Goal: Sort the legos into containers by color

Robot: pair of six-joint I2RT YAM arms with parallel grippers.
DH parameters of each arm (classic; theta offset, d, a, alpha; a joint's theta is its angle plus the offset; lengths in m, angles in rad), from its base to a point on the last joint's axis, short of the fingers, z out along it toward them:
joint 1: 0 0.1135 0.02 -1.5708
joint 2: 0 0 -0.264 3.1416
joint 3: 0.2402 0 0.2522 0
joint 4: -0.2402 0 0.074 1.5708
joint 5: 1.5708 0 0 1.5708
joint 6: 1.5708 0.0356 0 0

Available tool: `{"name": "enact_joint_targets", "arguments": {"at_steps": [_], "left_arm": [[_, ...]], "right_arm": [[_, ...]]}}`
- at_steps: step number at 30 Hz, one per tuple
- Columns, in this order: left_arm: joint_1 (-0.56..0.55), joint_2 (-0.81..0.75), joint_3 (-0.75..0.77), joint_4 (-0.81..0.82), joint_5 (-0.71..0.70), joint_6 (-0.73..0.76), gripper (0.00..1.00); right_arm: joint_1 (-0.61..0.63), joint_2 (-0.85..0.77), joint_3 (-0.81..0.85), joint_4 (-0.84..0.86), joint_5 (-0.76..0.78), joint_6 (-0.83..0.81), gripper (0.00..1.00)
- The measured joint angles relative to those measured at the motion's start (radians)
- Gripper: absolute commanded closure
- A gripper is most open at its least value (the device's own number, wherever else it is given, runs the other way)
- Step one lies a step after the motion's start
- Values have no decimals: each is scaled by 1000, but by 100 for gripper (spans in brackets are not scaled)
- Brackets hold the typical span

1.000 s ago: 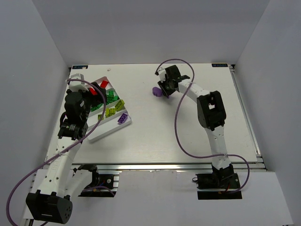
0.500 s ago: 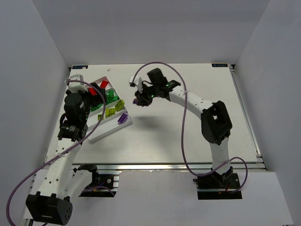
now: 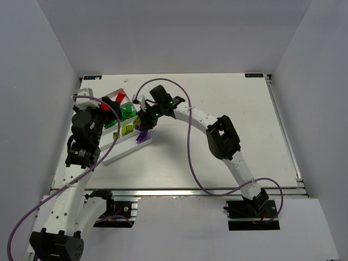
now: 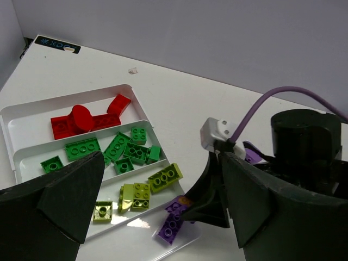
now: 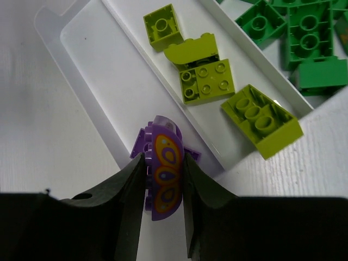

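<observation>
My right gripper [image 5: 164, 163] is shut on a rounded purple lego [image 5: 166, 174] with an orange wing pattern. It hangs over the nearest compartment of the white tray [image 5: 81, 65], just above a flat purple lego [image 5: 137, 148]. Yellow-green legos [image 5: 206, 81] fill the neighbouring compartment, and green legos [image 5: 293, 32] the one beyond. In the top view the right gripper [image 3: 145, 124] is at the tray's [image 3: 117, 152] right end. My left gripper [image 4: 161, 179] stands open and empty above the tray [image 4: 65, 97], looking down on red legos [image 4: 81, 117], green legos [image 4: 125, 149], yellow-green legos [image 4: 141, 190] and the purple lego [image 4: 171, 225].
The right arm [image 3: 190, 117] arches across the table's middle, its purple cable [image 3: 190, 157] looping above the surface. The left arm [image 3: 81, 147] rises along the tray's left side. A small white scrap [image 4: 132, 70] lies beyond the tray.
The right arm has swung left from mid-table, carrying the purple lego to just over the tray's nearest compartment. The left arm has barely moved.
</observation>
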Motion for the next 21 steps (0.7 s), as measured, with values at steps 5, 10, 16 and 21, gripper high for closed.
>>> {"name": "enact_joint_targets", "arguments": {"at_steps": [5,10,16,21], "left_arm": [[0,0,0,0,0,0,2],[0,0,0,0,1,0,2],[0,0,0,0,2,0,2],[0,10,0,0,19,0,4]], "right_arm": [[54,45,48,2,11,18,69],[103,47,58,7,31,18,47],[132,58,87,7,66,4,40],[123,58,105,-13,114,-6,42]]}}
